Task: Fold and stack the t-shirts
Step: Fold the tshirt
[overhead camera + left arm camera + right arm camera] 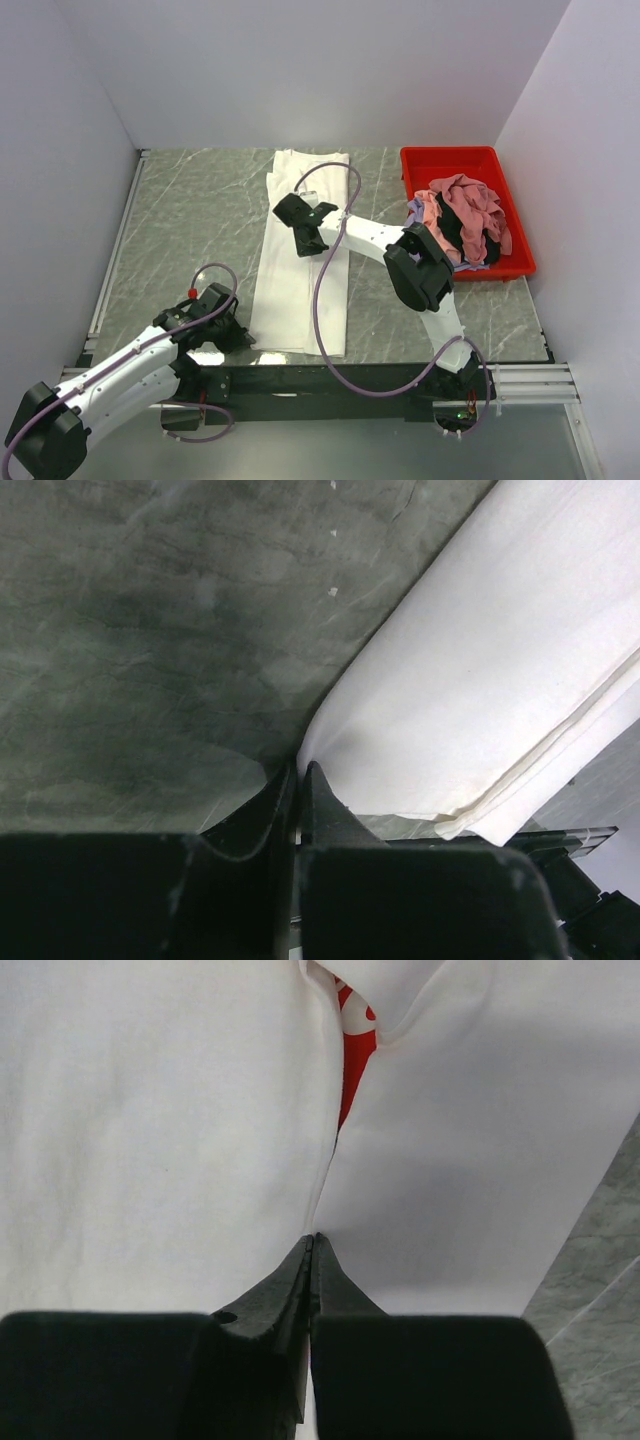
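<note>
A white t-shirt (295, 290) lies folded into a long narrow strip down the middle of the table. My left gripper (238, 335) sits at its near left corner. In the left wrist view the jaws (300, 767) are shut on the edge of the white cloth (500, 660). My right gripper (305, 240) is low over the middle of the strip. In the right wrist view its tips (315, 1238) are pinched shut where two white flaps (150, 1140) meet. A sliver of red print (357, 1035) shows in the gap between those flaps.
A red bin (450, 155) stands at the back right with a heap of pink, lavender and dark clothes (465, 215) in it. Grey marble table (190, 220) shows left of the shirt. White walls close in the sides and back.
</note>
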`<state>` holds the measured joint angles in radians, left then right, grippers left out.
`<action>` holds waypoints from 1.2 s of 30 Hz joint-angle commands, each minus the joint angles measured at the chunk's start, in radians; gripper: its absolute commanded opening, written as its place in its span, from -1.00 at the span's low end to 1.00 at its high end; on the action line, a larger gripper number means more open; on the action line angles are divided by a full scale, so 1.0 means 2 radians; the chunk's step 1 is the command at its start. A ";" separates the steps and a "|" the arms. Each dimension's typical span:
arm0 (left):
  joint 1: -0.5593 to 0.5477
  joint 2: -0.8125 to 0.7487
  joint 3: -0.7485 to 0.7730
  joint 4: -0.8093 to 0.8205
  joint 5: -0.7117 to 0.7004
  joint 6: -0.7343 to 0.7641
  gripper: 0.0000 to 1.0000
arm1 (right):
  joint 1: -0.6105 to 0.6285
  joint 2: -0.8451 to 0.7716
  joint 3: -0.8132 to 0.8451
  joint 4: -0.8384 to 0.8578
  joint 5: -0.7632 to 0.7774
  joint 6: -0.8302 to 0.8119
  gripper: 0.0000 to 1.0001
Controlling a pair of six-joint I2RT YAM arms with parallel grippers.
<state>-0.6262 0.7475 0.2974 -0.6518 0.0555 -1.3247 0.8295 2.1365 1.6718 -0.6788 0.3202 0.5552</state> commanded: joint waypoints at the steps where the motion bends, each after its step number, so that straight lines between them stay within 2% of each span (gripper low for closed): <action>1: -0.002 -0.005 -0.005 -0.015 0.004 0.001 -0.92 | -0.004 0.008 0.035 -0.011 -0.002 0.010 -0.93; 3: -0.002 -0.006 -0.004 -0.015 0.004 0.000 -0.92 | -0.004 0.012 0.035 -0.011 -0.009 0.010 -0.71; 4: -0.002 -0.008 -0.005 -0.016 0.004 0.000 -0.92 | -0.004 0.013 0.036 -0.011 -0.012 0.010 -0.44; 10: -0.002 -0.012 -0.006 -0.018 0.005 0.000 -0.91 | -0.004 -0.014 0.027 0.000 -0.029 0.004 0.08; 11: -0.002 -0.012 -0.005 -0.016 0.004 0.002 -0.91 | -0.003 -0.033 0.025 0.000 -0.027 0.005 0.25; 12: -0.002 -0.012 -0.005 -0.015 0.003 0.002 -0.91 | -0.004 -0.045 0.022 0.000 -0.028 0.006 0.32; 14: -0.002 -0.013 -0.004 -0.013 0.002 0.003 -0.92 | -0.002 -0.093 -0.004 0.013 -0.029 0.011 0.69; 18: -0.002 -0.018 -0.003 -0.011 0.001 0.004 -0.92 | 0.006 -0.192 -0.086 0.035 -0.014 0.026 0.73; 20: -0.003 -0.021 0.000 -0.015 -0.002 0.006 -0.92 | 0.015 -0.255 -0.152 0.050 -0.011 0.034 0.75; 23: -0.004 -0.030 -0.002 -0.019 -0.005 0.007 -0.92 | 0.034 -0.326 -0.244 0.067 -0.034 0.034 0.76; 25: -0.005 -0.036 -0.007 -0.015 -0.002 0.007 -0.92 | 0.045 -0.367 -0.307 0.087 -0.076 0.023 0.77; 27: -0.007 -0.039 -0.009 -0.014 0.001 0.007 -0.92 | 0.068 -0.390 -0.362 0.107 -0.113 0.015 0.76; 30: -0.007 -0.043 -0.008 -0.025 -0.002 0.006 -0.92 | 0.104 -0.422 -0.402 0.127 -0.129 0.009 0.74; 32: -0.007 -0.045 -0.005 -0.038 -0.008 0.007 -0.92 | 0.120 -0.425 -0.409 0.116 -0.155 0.012 0.71; 36: -0.007 -0.049 -0.004 -0.045 -0.009 0.006 -0.82 | 0.170 -0.416 -0.415 0.079 -0.153 0.014 0.67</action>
<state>-0.6346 0.6621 0.2859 -0.7025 0.0494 -1.3220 1.1244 1.3235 0.8330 -0.5114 0.0418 0.5861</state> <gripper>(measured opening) 0.078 0.839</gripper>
